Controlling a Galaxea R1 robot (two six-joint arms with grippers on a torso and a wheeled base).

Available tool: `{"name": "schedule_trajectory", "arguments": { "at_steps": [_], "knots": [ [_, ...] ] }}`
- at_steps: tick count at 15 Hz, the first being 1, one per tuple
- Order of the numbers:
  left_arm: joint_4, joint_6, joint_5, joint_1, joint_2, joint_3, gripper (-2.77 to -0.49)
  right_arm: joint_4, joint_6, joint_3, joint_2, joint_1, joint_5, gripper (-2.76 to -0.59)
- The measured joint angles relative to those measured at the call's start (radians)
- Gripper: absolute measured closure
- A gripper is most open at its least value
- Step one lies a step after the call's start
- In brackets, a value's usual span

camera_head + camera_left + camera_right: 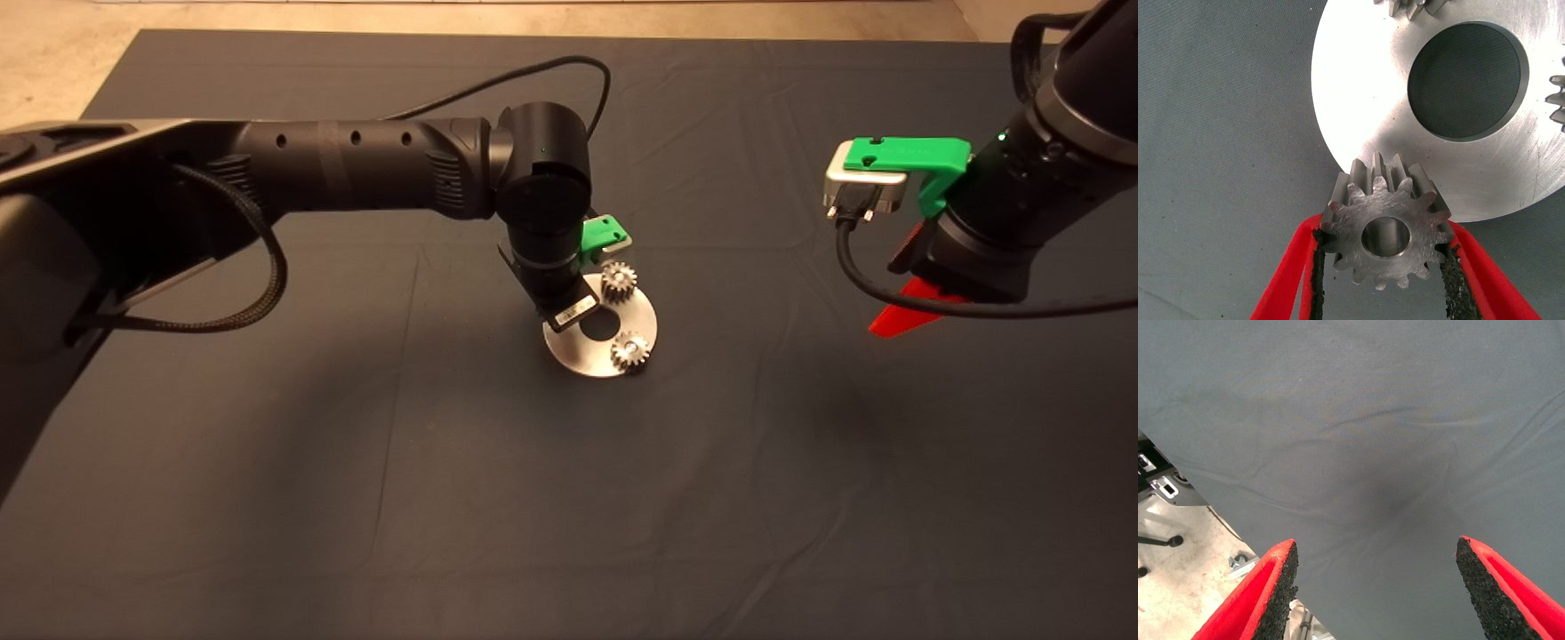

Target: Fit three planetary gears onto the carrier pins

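Note:
The shiny round carrier disc (578, 356) lies mid-mat. Two planetary gears (619, 282) (630, 349) sit on it over carrier pins, which show only as bright centres. In the left wrist view the disc (1365, 100) fills the upper right, and the two seated gears (1408, 7) (1557, 100) peek in at the edges. My left gripper (1385, 230) is shut on a third gear (1358, 220), held over the disc's rim. The pin under it is hidden. My right gripper (907, 307) hangs open well to the right, above bare mat (1358, 420).
The dark mat (356, 489) covers the table. The left arm (356, 164) spans from the left edge to the disc, with its cable looping above. Beyond the mat's edge, the floor with some metal hardware (1165, 487) shows in the right wrist view.

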Motion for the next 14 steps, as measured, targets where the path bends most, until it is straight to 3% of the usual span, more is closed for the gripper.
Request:
{"name": "schedule_trajectory", "arguments": {
  "at_steps": [14],
  "knots": [
    [0.011, -0.029, 0.016, 0.003, 0.020, 0.001, -0.96, 0.000, 0.000, 0.000, 0.000, 0.009, 0.000, -1.75]
  ]
}}
